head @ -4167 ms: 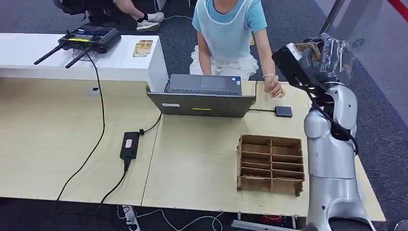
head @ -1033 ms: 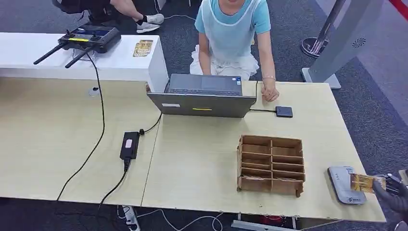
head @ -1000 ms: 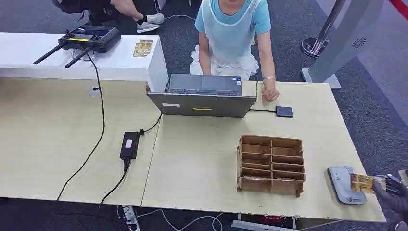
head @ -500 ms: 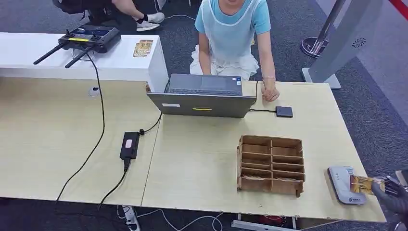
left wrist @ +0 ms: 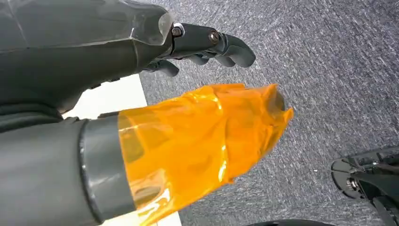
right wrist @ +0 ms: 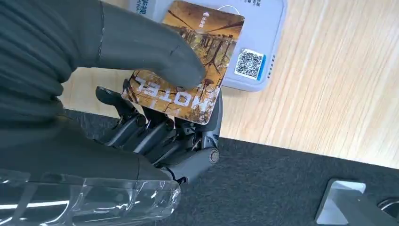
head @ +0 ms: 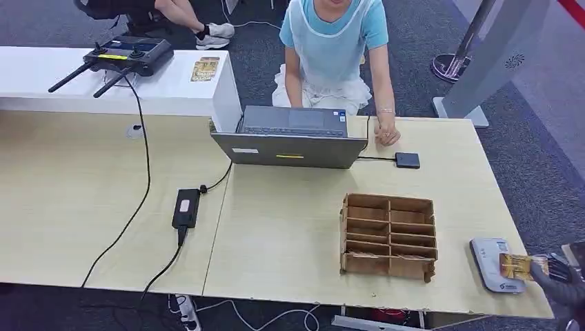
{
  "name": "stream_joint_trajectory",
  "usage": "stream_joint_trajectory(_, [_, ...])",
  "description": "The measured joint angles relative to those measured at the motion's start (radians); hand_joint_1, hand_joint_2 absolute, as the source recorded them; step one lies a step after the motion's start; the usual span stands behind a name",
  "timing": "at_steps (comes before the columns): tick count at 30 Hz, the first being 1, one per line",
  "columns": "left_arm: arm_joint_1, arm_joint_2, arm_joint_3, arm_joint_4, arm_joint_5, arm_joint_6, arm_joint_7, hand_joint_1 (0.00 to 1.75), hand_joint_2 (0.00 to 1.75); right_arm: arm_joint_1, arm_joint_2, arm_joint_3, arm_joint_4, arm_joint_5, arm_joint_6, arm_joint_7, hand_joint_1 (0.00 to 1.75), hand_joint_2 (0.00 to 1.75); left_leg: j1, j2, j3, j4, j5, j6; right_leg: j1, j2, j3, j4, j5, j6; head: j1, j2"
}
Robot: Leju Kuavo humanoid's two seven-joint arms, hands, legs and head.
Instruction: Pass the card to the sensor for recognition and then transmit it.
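Note:
My right hand (head: pixel 560 278) comes in at the table's near right corner and pinches a brown hotel card (head: pixel 514 265) between thumb and fingers. The card (right wrist: pixel 197 56) hangs flat over the grey card sensor (head: pixel 493 265), covering part of its top; I cannot tell whether it touches. The sensor (right wrist: pixel 263 42) shows a QR sticker beside the card. My left hand (left wrist: pixel 207 44) hangs over grey carpet, fingers curled, holding nothing, its thumb wrapped in orange film.
A cardboard divider box (head: pixel 388 236) stands left of the sensor. A laptop (head: pixel 290 138) and a small black box (head: pixel 407 160) sit at the far side, where a person (head: pixel 332 41) rests a hand (head: pixel 388 132) on the table. A power brick (head: pixel 185 207) with cables lies left.
4.2 s ago my right arm was raised high with the card; since then it has come down to the sensor. Over the last second the card has shifted slightly left over the sensor.

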Motion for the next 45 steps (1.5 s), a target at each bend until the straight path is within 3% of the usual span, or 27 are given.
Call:
stream_joint_trajectory(11, [0.000, 0.000, 0.000, 0.000, -0.003, 0.000, 0.000, 0.00, 0.00, -0.020, 0.003, 0.016, 0.018, 0.065, -0.047, 0.002, 1.75, 1.75, 0.000, 0.000, 0.000, 0.000, 0.000, 0.000, 0.000, 0.000, 0.000, 0.000, 0.000, 0.000, 0.000, 0.000])
stream_joint_trajectory(29, [0.000, 0.000, 0.000, 0.000, -0.006, 0.000, 0.000, 0.00, 0.00, -0.039, 0.003, 0.046, 0.020, 0.097, -0.051, 0.003, 1.75, 1.75, 0.000, 0.000, 0.000, 0.000, 0.000, 0.000, 0.000, 0.000, 0.000, 0.000, 0.000, 0.000, 0.000, 0.000])
stream_joint_trajectory(45, [-0.001, 0.001, 0.000, 0.000, -0.007, 0.000, 0.000, 0.00, 0.00, -0.054, -0.025, 0.075, -0.021, 0.045, -0.049, 0.011, 1.75, 1.75, 0.000, 0.000, 0.000, 0.000, 0.000, 0.000, 0.000, 0.000, 0.000, 0.000, 0.000, 0.000, 0.000, 0.000])
